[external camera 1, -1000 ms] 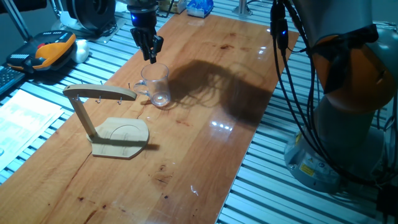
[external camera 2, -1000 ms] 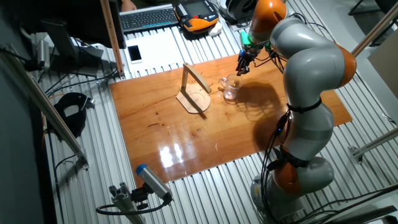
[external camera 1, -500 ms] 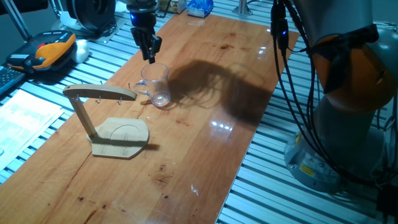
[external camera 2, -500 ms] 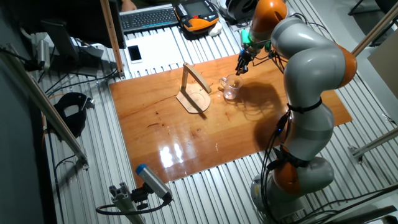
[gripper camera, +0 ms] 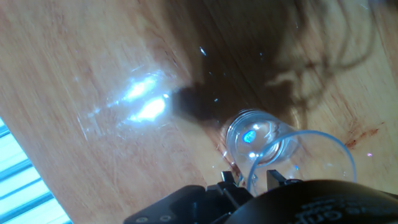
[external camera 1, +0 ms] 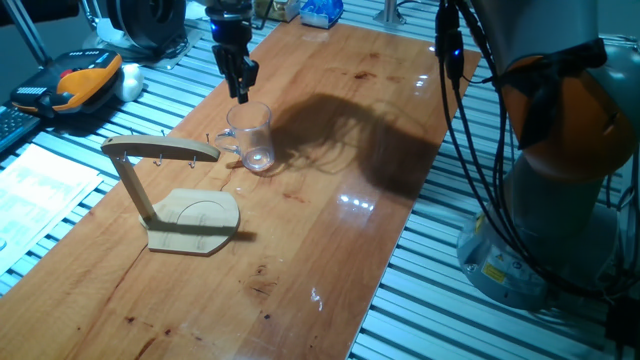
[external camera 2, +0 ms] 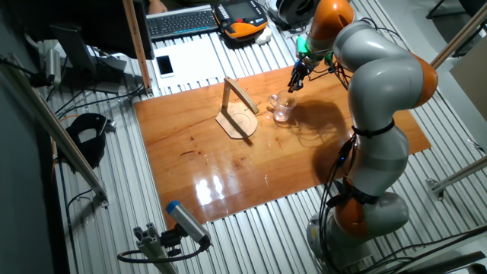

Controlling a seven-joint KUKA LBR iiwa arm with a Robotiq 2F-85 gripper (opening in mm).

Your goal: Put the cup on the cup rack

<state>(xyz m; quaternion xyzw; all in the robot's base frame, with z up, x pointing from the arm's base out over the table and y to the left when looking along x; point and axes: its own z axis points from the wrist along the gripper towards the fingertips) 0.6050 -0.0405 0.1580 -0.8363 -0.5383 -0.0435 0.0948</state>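
Observation:
The cup [external camera 1: 250, 136], a clear glass mug, stands upright on the wooden table, its handle towards the cup rack. It also shows in the other fixed view [external camera 2: 283, 109] and the hand view [gripper camera: 273, 146]. My gripper [external camera 1: 241, 95] hangs over the cup's far rim, also seen in the other fixed view [external camera 2: 294, 82]. In the hand view my gripper [gripper camera: 252, 180] has its fingers a narrow gap apart, above the rim, with glass not clamped. The cup rack [external camera 1: 160, 150] stands left of the cup with bare hooks, also in the other fixed view [external camera 2: 237, 106].
The table's left edge [external camera 1: 150, 125] runs close behind the cup. An orange and black device [external camera 1: 85, 80] and a keyboard lie beyond it. The arm's base and cables [external camera 1: 560, 150] stand to the right.
The gripper's fingers have kept the same gap and shifted very slightly over the rim. The cup and the rack have not moved.

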